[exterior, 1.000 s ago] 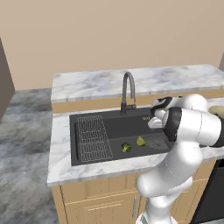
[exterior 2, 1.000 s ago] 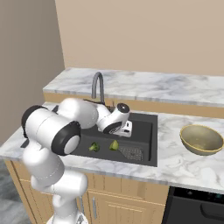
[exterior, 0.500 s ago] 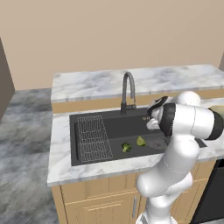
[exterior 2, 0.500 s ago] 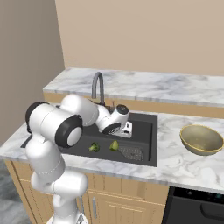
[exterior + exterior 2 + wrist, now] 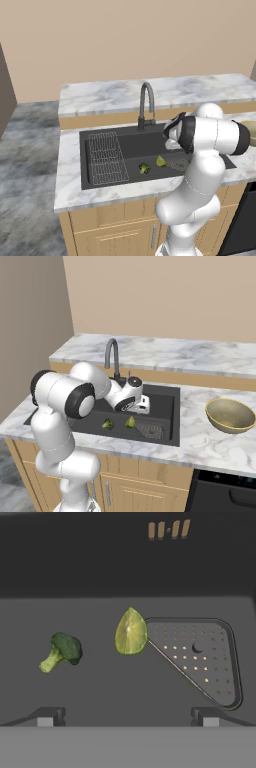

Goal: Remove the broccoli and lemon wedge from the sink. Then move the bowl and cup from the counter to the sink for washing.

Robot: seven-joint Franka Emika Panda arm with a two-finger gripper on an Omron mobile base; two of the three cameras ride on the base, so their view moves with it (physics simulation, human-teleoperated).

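In the hand view, the broccoli [image 5: 62,651] lies on its side on the dark floor of the sink [image 5: 100,702], its long axis slanting: the bumpy dark head points up and to the right of that view, and the paler stem points down and to the left. Well to its right, the lemon wedge [image 5: 131,632] stands with its long axis nearly up and down in that view, its pointed tip upward and its right edge touching the corner of the perforated strainer plate [image 5: 200,659]. The pincer [image 5: 128,717] hangs above the sink floor with its jaws spread wide, both dark fingertips [image 5: 46,717] low in the hand view, holding nothing and touching nothing; the floret and the wedge both lie beyond the tips. From the left base view, the broccoli [image 5: 144,168] and lemon wedge [image 5: 161,161] sit near each other in the right half of the sink [image 5: 100,182], to the right of the wire rack [image 5: 106,157] and in front of the curved faucet [image 5: 145,105]. In the right base view, the tan bowl [image 5: 230,415] sits on the marble tabletop [image 5: 210,443] to the right of the basin.
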